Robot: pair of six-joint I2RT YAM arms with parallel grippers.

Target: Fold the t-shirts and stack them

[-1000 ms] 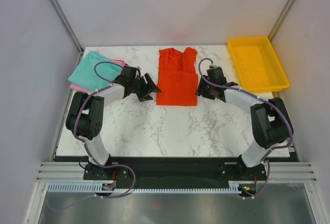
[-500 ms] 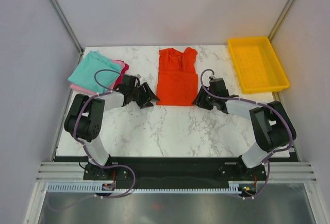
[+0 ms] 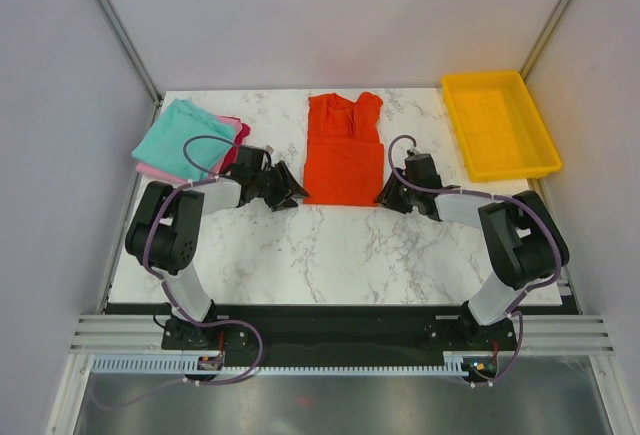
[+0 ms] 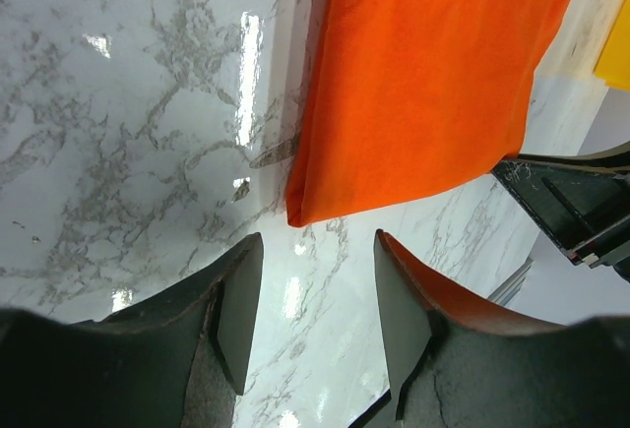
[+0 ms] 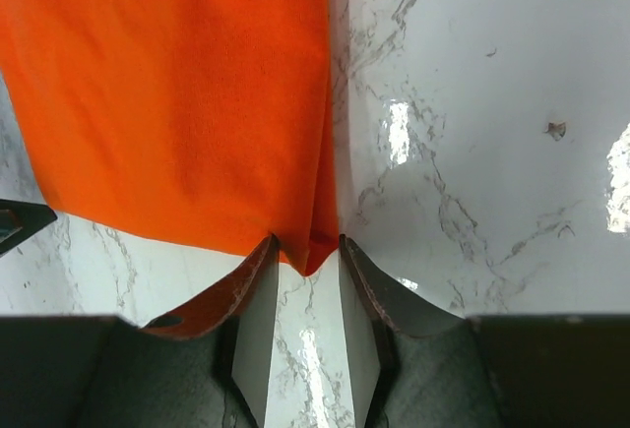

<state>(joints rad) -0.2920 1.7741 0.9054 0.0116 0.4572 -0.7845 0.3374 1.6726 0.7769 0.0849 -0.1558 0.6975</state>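
Marble tabletop [image 3: 330,245]: L gripper [image 4: 317,251] open nr orange-red t-shirt [image 3: 343,160], R gripper [image 5: 307,243] straddling corner.

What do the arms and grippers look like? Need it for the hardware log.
The left arm and right arm have pale grey links between bulky black joint housings. A purple cable loops along each. The left gripper and right gripper are black, each with two curved, tapering fingers lined with flat grey pads. No markings are legible.

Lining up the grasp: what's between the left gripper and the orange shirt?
Only bare marble table separates the left gripper from the orange shirt, as the left wrist view shows.
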